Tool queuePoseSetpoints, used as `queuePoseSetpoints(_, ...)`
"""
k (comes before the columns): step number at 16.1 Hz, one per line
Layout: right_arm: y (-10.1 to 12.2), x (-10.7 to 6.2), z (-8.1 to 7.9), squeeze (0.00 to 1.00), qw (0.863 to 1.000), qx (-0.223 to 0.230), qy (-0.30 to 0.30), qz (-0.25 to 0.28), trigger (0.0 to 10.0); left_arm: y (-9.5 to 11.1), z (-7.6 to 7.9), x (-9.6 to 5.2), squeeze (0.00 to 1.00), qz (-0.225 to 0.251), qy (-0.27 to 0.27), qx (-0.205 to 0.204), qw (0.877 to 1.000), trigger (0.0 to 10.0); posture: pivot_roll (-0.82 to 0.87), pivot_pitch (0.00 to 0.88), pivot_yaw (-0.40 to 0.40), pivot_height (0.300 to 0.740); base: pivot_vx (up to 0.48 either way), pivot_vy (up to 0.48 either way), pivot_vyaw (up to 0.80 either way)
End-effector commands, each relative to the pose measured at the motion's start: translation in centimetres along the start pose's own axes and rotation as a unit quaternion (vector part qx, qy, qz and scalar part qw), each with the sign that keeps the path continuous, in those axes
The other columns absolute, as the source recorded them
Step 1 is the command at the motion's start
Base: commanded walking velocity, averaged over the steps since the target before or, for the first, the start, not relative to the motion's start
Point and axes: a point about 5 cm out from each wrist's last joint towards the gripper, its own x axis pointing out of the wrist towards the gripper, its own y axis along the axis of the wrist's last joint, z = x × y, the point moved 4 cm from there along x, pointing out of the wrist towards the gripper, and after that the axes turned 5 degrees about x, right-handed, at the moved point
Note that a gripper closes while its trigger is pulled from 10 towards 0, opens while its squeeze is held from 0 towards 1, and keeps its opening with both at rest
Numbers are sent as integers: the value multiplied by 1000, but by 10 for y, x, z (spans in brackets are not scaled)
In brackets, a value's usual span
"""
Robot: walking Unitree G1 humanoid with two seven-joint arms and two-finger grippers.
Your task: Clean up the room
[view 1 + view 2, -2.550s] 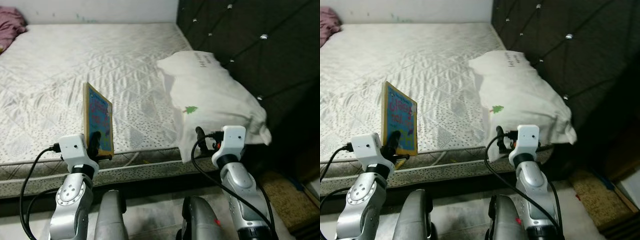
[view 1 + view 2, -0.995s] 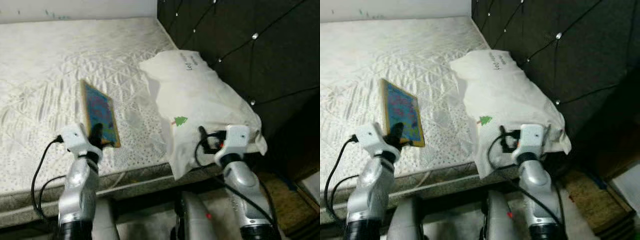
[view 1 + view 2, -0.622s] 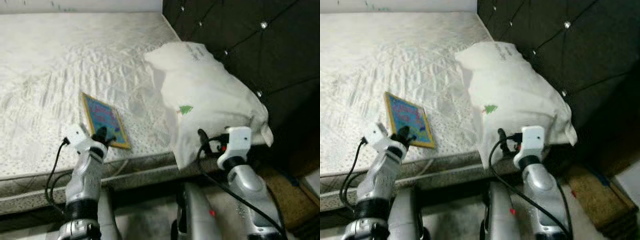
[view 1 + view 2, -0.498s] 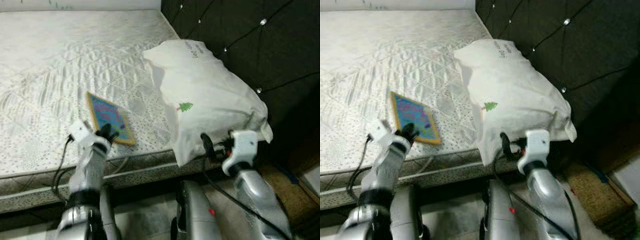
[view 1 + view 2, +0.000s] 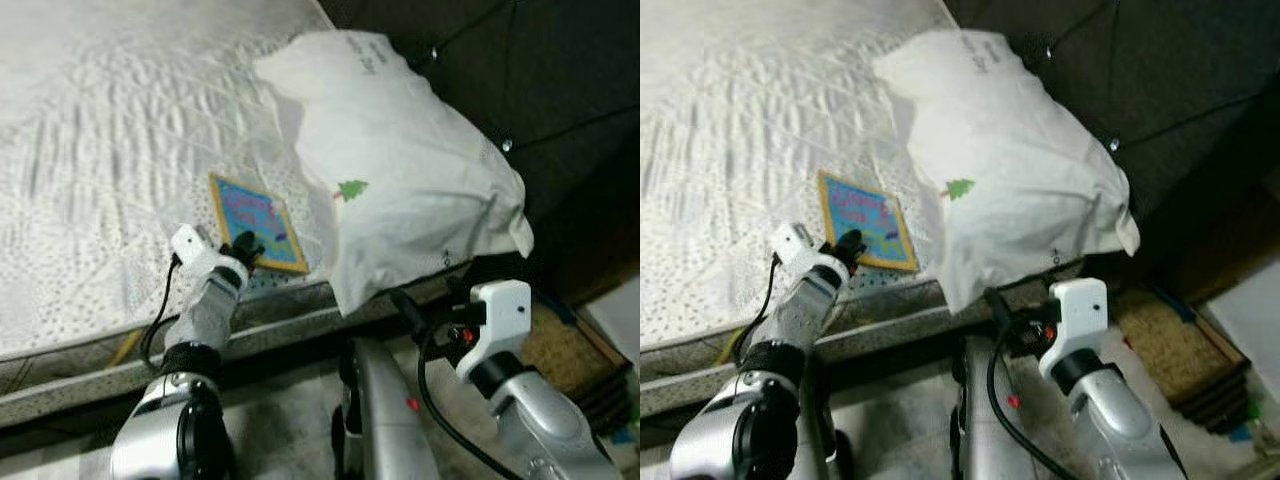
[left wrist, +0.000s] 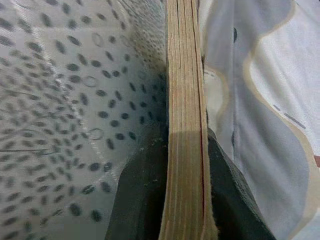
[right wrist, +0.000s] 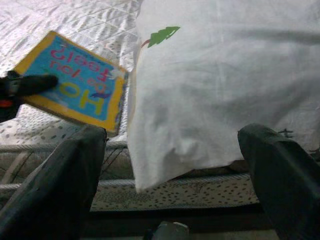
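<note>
Pinching the near edge of a board book point(image 5: 255, 221), the left gripper point(image 5: 243, 251) has one black finger point(image 6: 137, 200) under the stacked pages and the other on the cover, both pressed tight against it. The book lies almost flat on the mattress point(image 5: 110, 130), its blue cover with yellow border facing up, just inside the bed's front edge. Directly to the right of the book, touching or nearly touching its corner, sits a large white pillow point(image 5: 390, 170) with a small green tree mark, which overhangs the mattress edge. Behind the pillow rises a dark tufted headboard point(image 5: 1160, 90).

The right gripper point(image 7: 170, 165) hangs low in front of the bed frame, below the pillow's overhanging end, its two fingers point(image 7: 55, 185) spread wide apart and holding nothing. Between them the right wrist view takes in the pillow's upper face and the book. Off to that gripper's outer side, a brownish mat point(image 5: 560, 340) lies on the floor.
</note>
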Motion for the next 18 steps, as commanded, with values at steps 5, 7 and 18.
queuePoseSetpoints(5, 9, -3, -5, 0, 1000, -6, 16, -6, 10000, -25, 7, 3, 0, -55, -23, -5, 998, 10000, -285, 225, -83, 546, 0, 0, 0)
queuePoseSetpoints(7, 9, -2, -8, 0, 1000, -13, 22, -6, 10000, -30, 11, 3, 0, -67, -32, 8, 997, 10000, -282, 220, -78, 546, 0, 0, 0)
queuePoseSetpoints(18, 9, 5, -5, 0, 999, -33, 19, -4, 10000, -37, 5, 3, 1000, -91, -29, 14, 995, 10000, -283, 194, -65, 546, 0, 0, 0)
